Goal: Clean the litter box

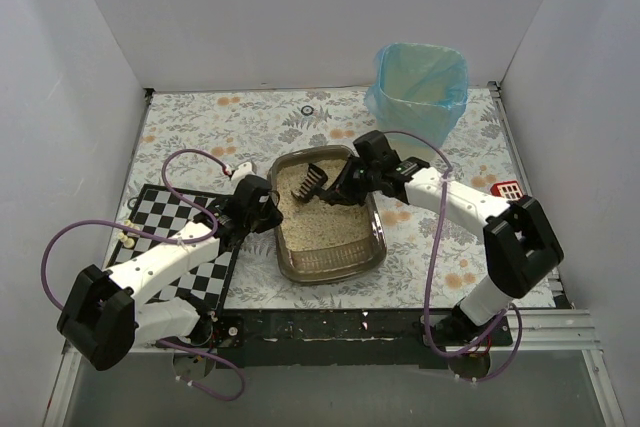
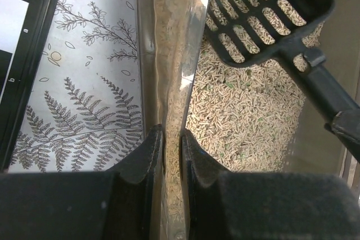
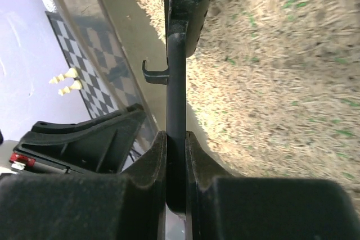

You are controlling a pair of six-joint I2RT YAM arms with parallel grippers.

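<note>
The litter box (image 1: 375, 247), a dark brown translucent tray of beige litter, sits mid-table. My left gripper (image 1: 268, 209) is shut on its left wall; in the left wrist view the wall (image 2: 169, 54) runs up between my fingers (image 2: 145, 158). My right gripper (image 1: 352, 187) is shut on the handle of the black slotted scoop (image 1: 309, 182), whose head lies on the litter at the box's far end. The scoop (image 2: 264, 18) shows in the left wrist view, and its handle (image 3: 176, 82) sits between my fingers in the right wrist view.
A beige bin with a blue bag (image 1: 420, 87) stands at the back right. A chessboard (image 1: 170, 222) lies at the left, under my left arm. A small ring (image 1: 308, 110) lies on the floral cloth at the back. White walls enclose the table.
</note>
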